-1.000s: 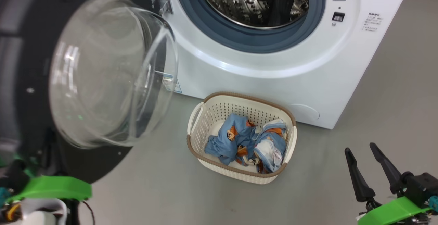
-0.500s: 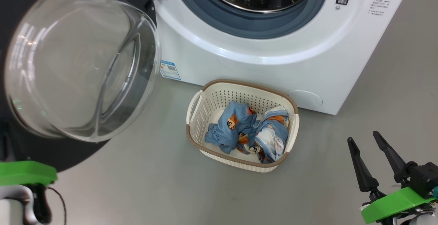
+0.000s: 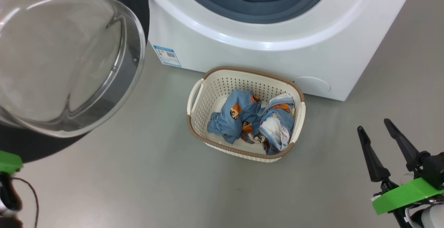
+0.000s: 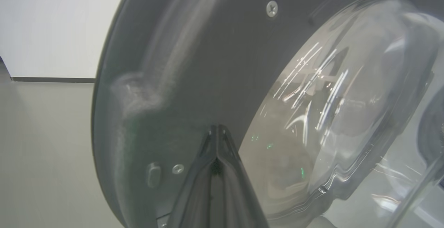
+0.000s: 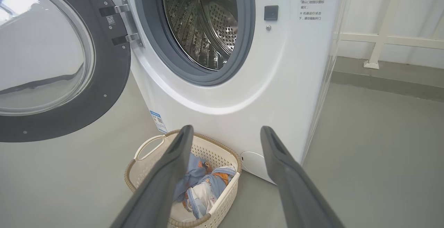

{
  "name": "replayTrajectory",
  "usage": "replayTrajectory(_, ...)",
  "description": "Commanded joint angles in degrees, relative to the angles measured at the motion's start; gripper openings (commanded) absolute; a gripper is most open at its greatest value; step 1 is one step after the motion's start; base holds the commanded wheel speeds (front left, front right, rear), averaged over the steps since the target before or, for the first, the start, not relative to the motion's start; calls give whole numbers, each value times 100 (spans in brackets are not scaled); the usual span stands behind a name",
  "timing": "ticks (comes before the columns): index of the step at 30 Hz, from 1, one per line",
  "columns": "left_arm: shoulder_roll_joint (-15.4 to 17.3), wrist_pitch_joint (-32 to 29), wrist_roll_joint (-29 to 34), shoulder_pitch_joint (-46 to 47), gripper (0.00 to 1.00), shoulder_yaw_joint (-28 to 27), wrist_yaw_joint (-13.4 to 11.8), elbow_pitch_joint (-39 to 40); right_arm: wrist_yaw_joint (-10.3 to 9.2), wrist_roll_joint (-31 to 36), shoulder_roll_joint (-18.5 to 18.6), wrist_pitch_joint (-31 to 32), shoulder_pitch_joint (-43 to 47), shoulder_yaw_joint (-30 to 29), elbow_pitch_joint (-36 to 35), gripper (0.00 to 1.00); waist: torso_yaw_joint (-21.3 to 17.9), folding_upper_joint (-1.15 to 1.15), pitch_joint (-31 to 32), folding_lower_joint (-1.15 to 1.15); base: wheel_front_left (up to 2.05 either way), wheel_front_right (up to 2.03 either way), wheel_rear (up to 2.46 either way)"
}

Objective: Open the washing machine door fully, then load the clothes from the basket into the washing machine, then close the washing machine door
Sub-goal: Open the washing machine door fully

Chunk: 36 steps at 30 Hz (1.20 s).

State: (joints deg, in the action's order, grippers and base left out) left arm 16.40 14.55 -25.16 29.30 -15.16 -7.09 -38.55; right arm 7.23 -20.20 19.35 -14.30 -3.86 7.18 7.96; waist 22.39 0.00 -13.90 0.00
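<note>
door (image 3: 66, 58) left of washing machine (image 3: 263, 44) | basket (image 3: 208, 89) on floor before washing machine | clothes (image 3: 242, 117) in basket

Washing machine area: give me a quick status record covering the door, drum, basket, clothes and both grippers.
washing machine door: swung open on its hinge, at the left of the washing machine
drum: exposed; the visible part holds no clothes
basket: on the floor in front of the machine
clothes: heaped inside the basket
left gripper: shut, tips at the door's dark inner face
right gripper: open, empty, right of the basket
</note>
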Motion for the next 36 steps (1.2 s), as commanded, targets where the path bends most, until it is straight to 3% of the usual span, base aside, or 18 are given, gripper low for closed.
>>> replayTrajectory(1, 398, 44, 79, 220, 0, -255, -9, 26, 25, 5, 137, -70, -134, 102, -158, 100, -5, 0, -95, 0, 0, 0, 0)
replayTrajectory(10, 348, 44, 425, 707, 0, -521, -108, -460, 25, 13, 238, -70, -290, 128, -136, 100, 46, 0, -367, 0, 0, 0, 0)
replayTrajectory(21, 512, 44, 824, 917, 0, -517, -216, -816, 25, -5, 244, -70, -374, 274, -98, 100, -2, 0, -316, 0, 0, 0, 0)
replayTrajectory(29, 495, 45, 904, 765, 0, -512, 9, -897, 25, -30, 105, -70, -258, 249, -27, 100, -43, 0, 82, 0, 0, 0, 0)
replayTrajectory(36, 386, 45, 1075, 284, 0, -399, 449, -612, 25, -44, -53, -70, -38, 186, 38, 100, -17, 0, 483, 0, 0, 0, 0)
